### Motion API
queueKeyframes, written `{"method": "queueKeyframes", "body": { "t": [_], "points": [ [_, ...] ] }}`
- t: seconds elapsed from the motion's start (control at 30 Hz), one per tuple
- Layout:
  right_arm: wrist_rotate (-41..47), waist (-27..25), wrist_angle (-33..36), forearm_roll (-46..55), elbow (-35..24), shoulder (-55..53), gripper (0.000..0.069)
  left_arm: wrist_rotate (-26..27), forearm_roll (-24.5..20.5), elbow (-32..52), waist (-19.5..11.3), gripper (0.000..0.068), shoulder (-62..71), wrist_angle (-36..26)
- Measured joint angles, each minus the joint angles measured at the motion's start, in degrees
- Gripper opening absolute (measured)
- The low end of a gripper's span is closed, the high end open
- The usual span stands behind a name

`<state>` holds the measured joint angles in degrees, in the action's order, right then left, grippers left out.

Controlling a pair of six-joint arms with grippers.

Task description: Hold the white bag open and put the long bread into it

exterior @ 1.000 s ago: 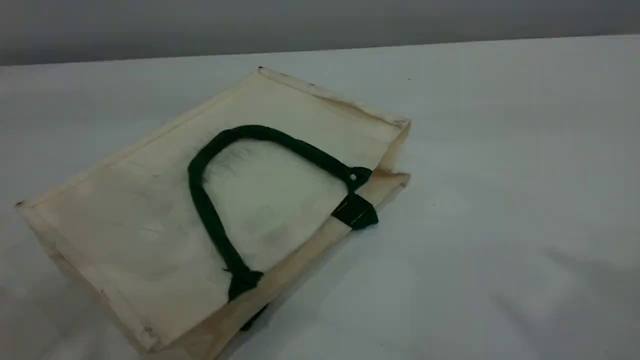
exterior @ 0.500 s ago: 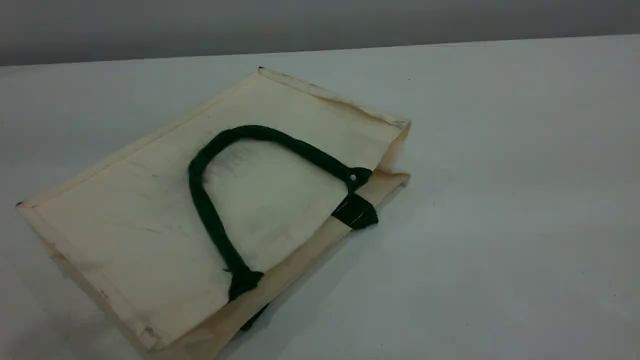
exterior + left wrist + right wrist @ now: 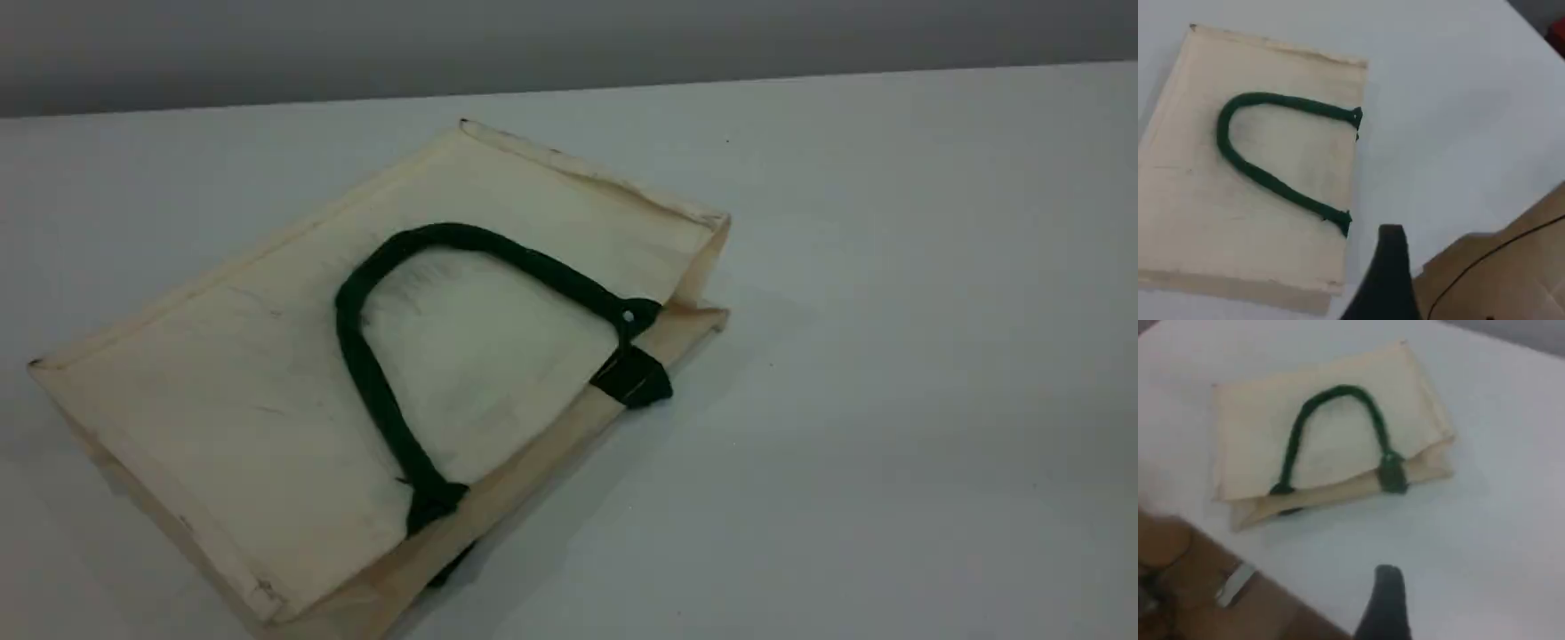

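Note:
The white bag (image 3: 267, 382) lies flat on the white table, its mouth edge facing right and the front. One dark green rope handle (image 3: 444, 235) is folded back over its top face. A second handle barely peeks out beneath the front edge. From above, the left wrist view shows the bag (image 3: 1205, 200) left of my left gripper (image 3: 1391, 235), of which one dark fingertip (image 3: 1393, 267) is visible with nothing on it. My right gripper (image 3: 1388, 573) hangs high over the table, nearer than the bag (image 3: 1251, 433), also bare. The long bread is out of view. Neither arm appears in the scene view.
Brown cardboard (image 3: 1498, 273) with a black cable across it lies at the left wrist view's lower right. A brown surface (image 3: 1198, 600) with a small silvery item (image 3: 1235, 583) fills the right wrist view's lower left. The table's far edge (image 3: 569, 89) runs behind the bag.
The soft shadows on the table at the right and lower left have faded away. The bag lies where it was.

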<state>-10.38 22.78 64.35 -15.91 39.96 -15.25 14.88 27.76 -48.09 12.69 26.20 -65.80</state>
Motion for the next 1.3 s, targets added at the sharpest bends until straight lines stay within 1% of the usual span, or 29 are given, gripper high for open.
{"method": "queueKeyframes", "body": {
  "t": [0.03, 0.13, 0.2, 0.23, 0.43, 0.5, 0.57, 0.7, 0.83, 1.3],
  "points": [
    [0.1, 0.0, -0.1, 0.6, -1.5, 1.8, 0.0576, -0.4, -0.5, 0.9, 0.0, 0.0586, -1.9, -0.1],
    [1.4, 0.0, -1.2, 2.0, -6.7, 6.7, 0.0576, -2.2, -4.3, 2.9, 0.0, 0.0586, -6.8, -0.6],
    [1.5, 0.0, -2.5, 3.1, -9.4, 9.4, 0.0576, -3.9, -7.7, 4.9, 0.0, 0.0586, -9.7, -1.0],
    [1.5, 0.0, -2.9, 3.4, -10.5, 10.7, 0.0576, -5.1, -10.2, 5.9, 0.0, 0.0586, -11.4, -1.0],
    [4.8, 0.0, -3.3, 6.0, -11.0, 12.7, 0.0576, -10.0, -19.8, 13.2, 0.0, 0.0584, -16.6, 2.0],
    [6.5, 0.0, -3.3, 7.2, -11.0, 12.7, 0.0576, -10.3, -21.7, 16.1, 0.0, 0.0584, -17.3, 3.6],
    [7.6, 0.0, -3.3, 9.1, -11.0, 12.7, 0.0576, -11.4, -23.3, 18.7, 0.0, 0.0584, -17.3, 3.7],
    [11.0, 0.0, -3.3, 12.4, -11.0, 12.7, 0.0576, -13.0, -24.8, 19.3, 0.0, 0.0584, -17.3, 4.2],
    [13.9, 0.0, -3.3, 14.4, -11.0, 12.7, 0.0576, -13.0, -24.9, 19.3, 0.0, 0.0584, -17.3, 4.1],
    [14.0, 0.0, -3.3, 14.5, -11.0, 12.6, 0.0576, -13.0, -24.9, 19.2, 0.0, 0.0584, -17.3, 3.9]
  ]
}}
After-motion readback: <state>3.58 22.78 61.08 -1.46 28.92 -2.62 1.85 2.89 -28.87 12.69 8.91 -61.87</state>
